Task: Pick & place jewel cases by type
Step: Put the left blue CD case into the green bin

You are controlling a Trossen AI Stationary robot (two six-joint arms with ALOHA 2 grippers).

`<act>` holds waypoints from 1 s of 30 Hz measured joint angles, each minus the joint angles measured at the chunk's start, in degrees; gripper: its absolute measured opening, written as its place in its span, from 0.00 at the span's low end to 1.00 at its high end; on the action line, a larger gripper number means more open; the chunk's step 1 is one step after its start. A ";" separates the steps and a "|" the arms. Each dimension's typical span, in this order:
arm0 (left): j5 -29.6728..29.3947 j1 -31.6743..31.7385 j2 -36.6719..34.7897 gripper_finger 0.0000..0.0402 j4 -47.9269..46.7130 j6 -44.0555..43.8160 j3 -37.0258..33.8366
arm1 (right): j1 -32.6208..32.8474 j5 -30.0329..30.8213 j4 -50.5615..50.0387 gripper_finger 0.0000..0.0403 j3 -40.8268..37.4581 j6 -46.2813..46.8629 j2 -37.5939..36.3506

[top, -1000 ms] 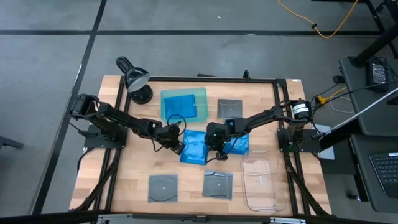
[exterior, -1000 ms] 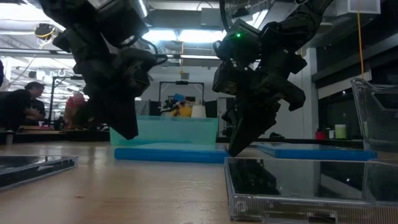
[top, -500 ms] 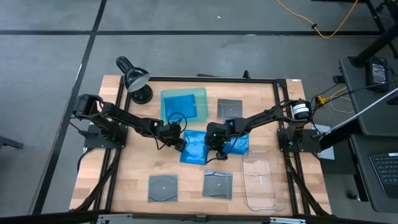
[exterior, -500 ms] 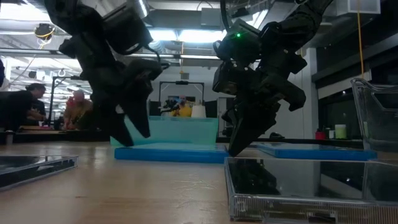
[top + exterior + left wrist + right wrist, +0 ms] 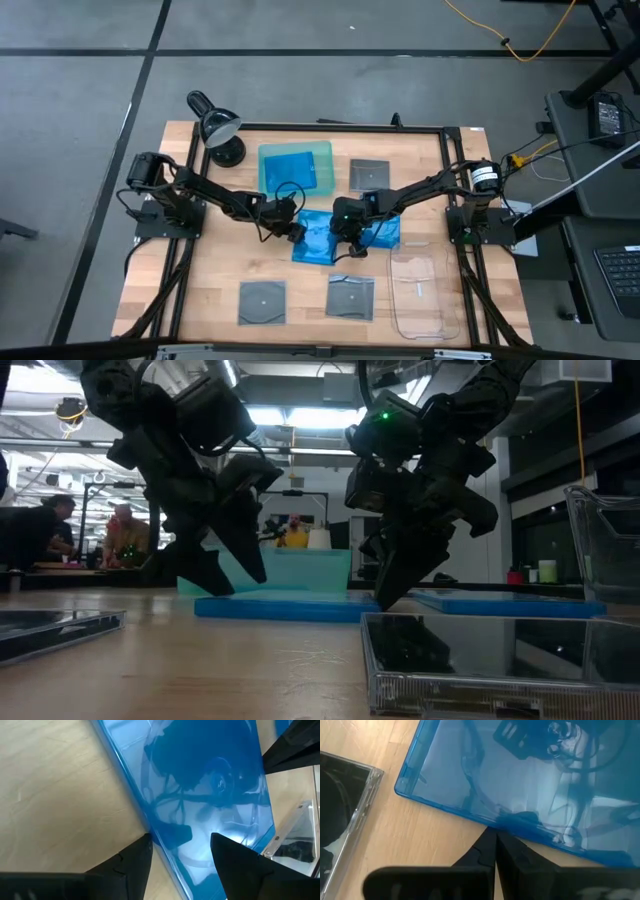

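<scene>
Jaws of the left gripper [image 5: 182,855] spread astride glossy blue case [image 5: 200,785], right's pressed together

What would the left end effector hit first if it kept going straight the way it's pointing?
Most likely the blue case lying flat on the table. The open left end effector points down at the case's near edge, its fingers straddling it. Depth is unclear, so it may already be touching.

The wooden counter [image 5: 210,275] carries a green tray [image 5: 296,166], a clear tray [image 5: 422,290], a black lamp [image 5: 218,128], blue jewel cases [image 5: 318,238] between both end effectors, and grey square cases [image 5: 262,301] nearby.
</scene>
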 joint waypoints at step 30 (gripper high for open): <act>-2.14 -0.26 -4.36 0.48 0.05 0.34 -0.33 | -0.09 0.19 0.24 0.02 0.04 -1.27 0.00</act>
